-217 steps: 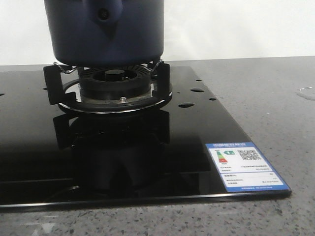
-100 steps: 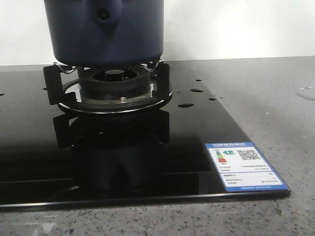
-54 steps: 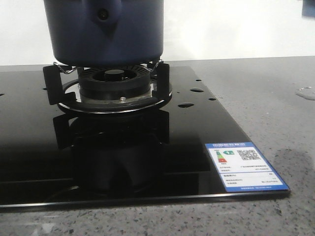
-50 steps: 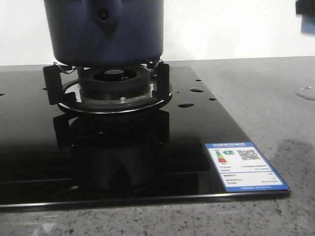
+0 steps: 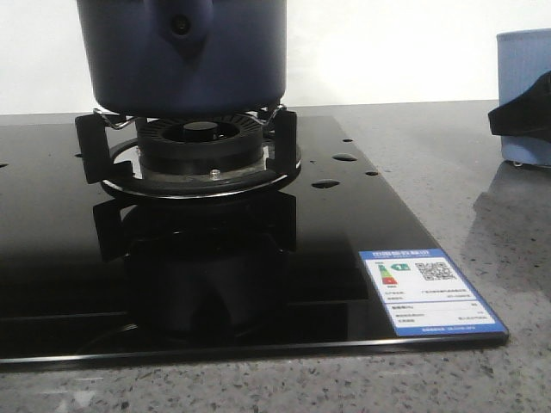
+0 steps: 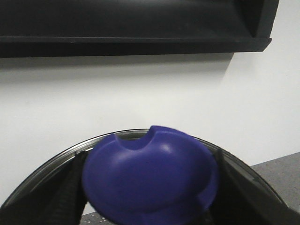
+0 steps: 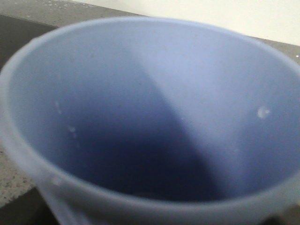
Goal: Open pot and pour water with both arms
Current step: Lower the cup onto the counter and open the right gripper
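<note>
The dark navy pot sits on the burner, its handle stub with a round hole facing me; its top is out of view. In the left wrist view my left gripper is shut on the blue lid knob, with dark fingers on either side and the glass lid rim behind, seen against a white wall. My right gripper is shut on a pale blue cup at the far right edge, just above the counter. The cup's inside fills the right wrist view.
A black glass hob holds the burner with raised pot supports, some water drops and a blue energy label. Grey speckled counter lies to the right. A black shelf hangs on the wall.
The pale blue cup in my right gripper has come into the front view from the upper right and moved down toward the counter. The pot has not moved.
</note>
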You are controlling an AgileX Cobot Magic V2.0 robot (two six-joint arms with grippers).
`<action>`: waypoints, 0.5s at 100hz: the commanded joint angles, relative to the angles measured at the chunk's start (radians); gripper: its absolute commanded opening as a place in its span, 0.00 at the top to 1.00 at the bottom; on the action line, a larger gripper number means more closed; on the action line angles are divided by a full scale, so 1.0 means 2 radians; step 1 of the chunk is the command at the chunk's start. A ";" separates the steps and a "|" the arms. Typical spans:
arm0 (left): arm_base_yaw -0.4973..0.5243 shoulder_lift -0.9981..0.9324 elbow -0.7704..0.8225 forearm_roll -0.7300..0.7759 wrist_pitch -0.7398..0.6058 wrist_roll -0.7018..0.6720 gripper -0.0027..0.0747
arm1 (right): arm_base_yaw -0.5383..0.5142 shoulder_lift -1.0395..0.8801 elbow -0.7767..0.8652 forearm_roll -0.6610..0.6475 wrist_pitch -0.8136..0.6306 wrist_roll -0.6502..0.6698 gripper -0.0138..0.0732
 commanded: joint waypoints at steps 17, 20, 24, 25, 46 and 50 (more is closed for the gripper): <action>0.001 -0.012 -0.021 -0.001 -0.057 -0.002 0.50 | -0.002 -0.001 -0.011 0.026 -0.042 -0.017 0.51; 0.001 -0.012 -0.021 -0.001 -0.057 -0.002 0.50 | -0.002 0.000 -0.011 0.030 -0.040 -0.017 0.51; 0.001 -0.012 -0.021 -0.001 -0.057 -0.002 0.50 | -0.002 0.004 -0.011 0.036 -0.040 -0.017 0.51; 0.001 -0.012 -0.021 -0.001 -0.057 -0.002 0.50 | -0.002 0.004 -0.011 0.037 -0.040 -0.017 0.51; 0.001 -0.012 -0.021 -0.001 -0.057 -0.002 0.50 | -0.002 0.004 -0.011 0.043 -0.045 -0.017 0.34; 0.001 -0.012 -0.021 -0.001 -0.057 -0.002 0.50 | -0.002 0.004 -0.011 0.043 -0.047 -0.017 0.26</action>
